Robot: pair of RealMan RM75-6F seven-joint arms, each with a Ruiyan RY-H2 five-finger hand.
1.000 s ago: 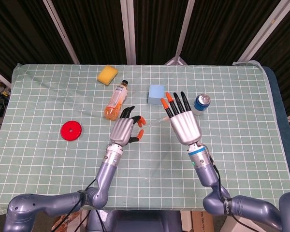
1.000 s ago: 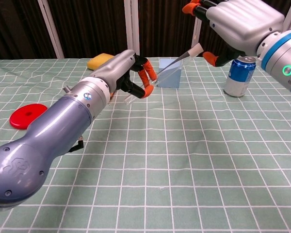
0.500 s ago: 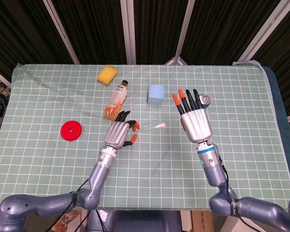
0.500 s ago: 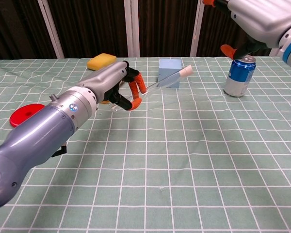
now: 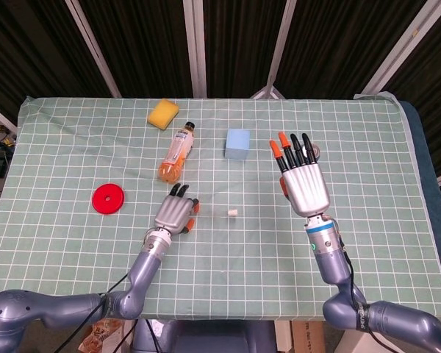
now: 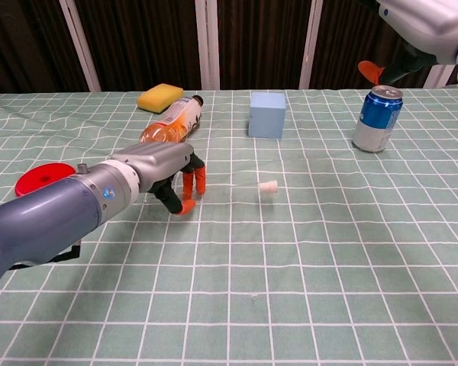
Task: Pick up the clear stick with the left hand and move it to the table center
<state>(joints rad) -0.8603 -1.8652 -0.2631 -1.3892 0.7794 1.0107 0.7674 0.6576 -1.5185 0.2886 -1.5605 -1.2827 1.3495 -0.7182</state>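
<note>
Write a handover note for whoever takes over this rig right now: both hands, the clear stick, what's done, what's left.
Left hand: low over the green checked table, fingers curled down, at one end of the clear stick. Only the stick's white cap shows plainly, so I cannot tell whether the hand grips it.
Right hand: raised, fingers spread, holding nothing.
Stick: the cap sits at table level near the centre, in front of the light blue cube.
Done: the stick appears to be at the centre.
Left: confirm the release, then draw the left hand clear.
</note>
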